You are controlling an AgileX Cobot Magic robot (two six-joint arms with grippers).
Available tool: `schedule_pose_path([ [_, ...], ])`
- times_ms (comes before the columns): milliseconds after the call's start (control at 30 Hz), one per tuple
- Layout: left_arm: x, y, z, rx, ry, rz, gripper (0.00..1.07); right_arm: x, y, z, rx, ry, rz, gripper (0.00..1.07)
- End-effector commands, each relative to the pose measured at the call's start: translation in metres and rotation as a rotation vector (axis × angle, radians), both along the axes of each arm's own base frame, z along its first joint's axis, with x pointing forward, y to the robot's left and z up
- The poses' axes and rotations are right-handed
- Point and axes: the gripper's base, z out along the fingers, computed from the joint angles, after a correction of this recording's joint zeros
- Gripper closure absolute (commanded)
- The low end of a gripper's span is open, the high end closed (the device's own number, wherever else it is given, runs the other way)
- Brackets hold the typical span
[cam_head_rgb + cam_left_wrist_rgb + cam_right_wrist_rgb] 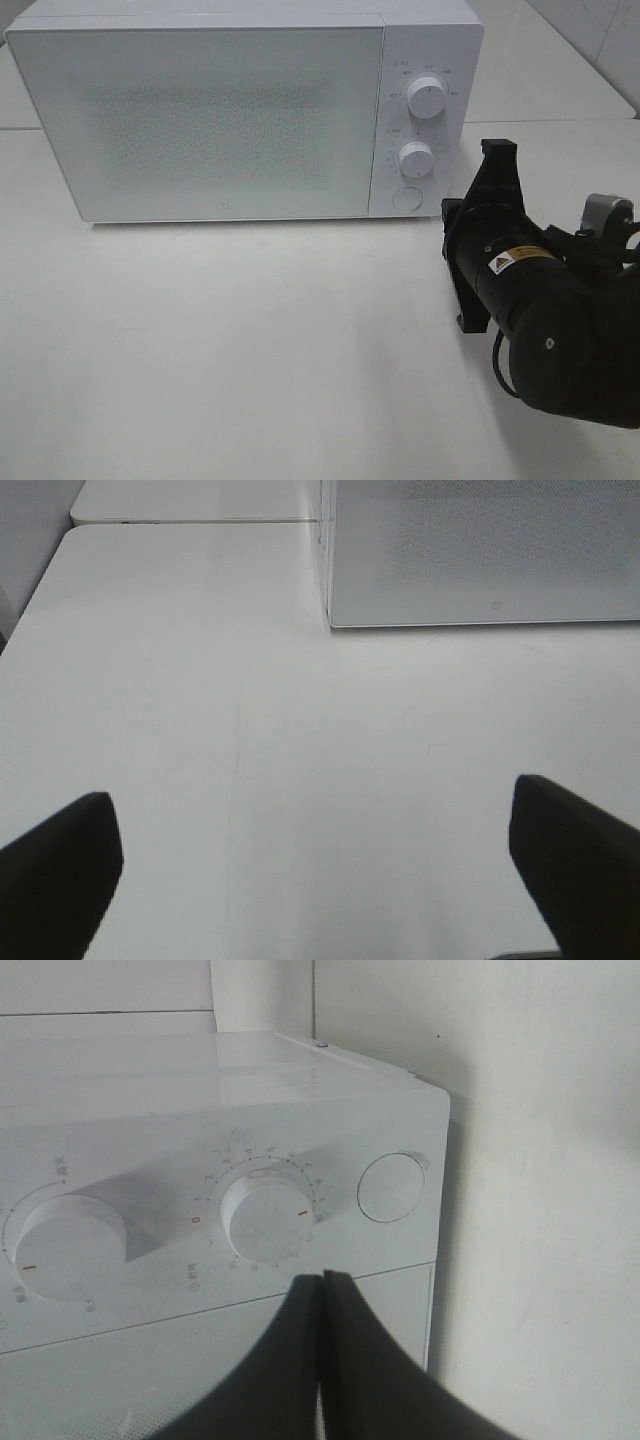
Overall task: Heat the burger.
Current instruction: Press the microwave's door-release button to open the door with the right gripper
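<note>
White bench (250, 340), smooth matte top, white microwave (200, 120) standing on it toward the back, door closed, a seam behind it

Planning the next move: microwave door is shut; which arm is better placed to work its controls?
Likely right. The right claw, shut, points at the control panel, close to the lower knob and round button. The left claw is open over the table, facing the microwave door.

1. The white box-shaped microwave (200, 120) stands at the back of the flat white table (250, 350).
2. Right of its door, the round upper dial (428, 97) sits above the round lower dial (415, 157), with the round button (405, 198) below both.
3. The black right gripper (498, 150) hangs just right of that panel, seemingly apart from it.
</note>
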Motion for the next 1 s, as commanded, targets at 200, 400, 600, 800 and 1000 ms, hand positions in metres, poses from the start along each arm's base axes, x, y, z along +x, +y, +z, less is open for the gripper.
schedule_pose_path([
  [200, -0.003, 0.000, 0.000, -0.007, -0.017, 0.000, 0.09, 0.010, -0.003, -0.005, 0.007, 0.012, -0.005, 1.07],
  [400, -0.003, 0.000, 0.000, -0.007, -0.017, 0.000, 0.09, 0.021, 0.004, -0.016, 0.047, 0.024, -0.004, 1.07],
  [600, -0.003, 0.000, 0.000, -0.007, -0.017, 0.000, 0.09, 0.031, 0.013, -0.027, 0.053, 0.036, -0.002, 1.07],
  [800, -0.003, 0.000, 0.000, -0.007, -0.017, 0.000, 0.09, 0.045, 0.022, -0.036, 0.072, 0.066, 0.020, 1.07],
  [1000, -0.003, 0.000, 0.000, -0.007, -0.017, 0.000, 0.09, 0.062, 0.016, -0.036, 0.069, 0.112, 0.016, 1.07],
])
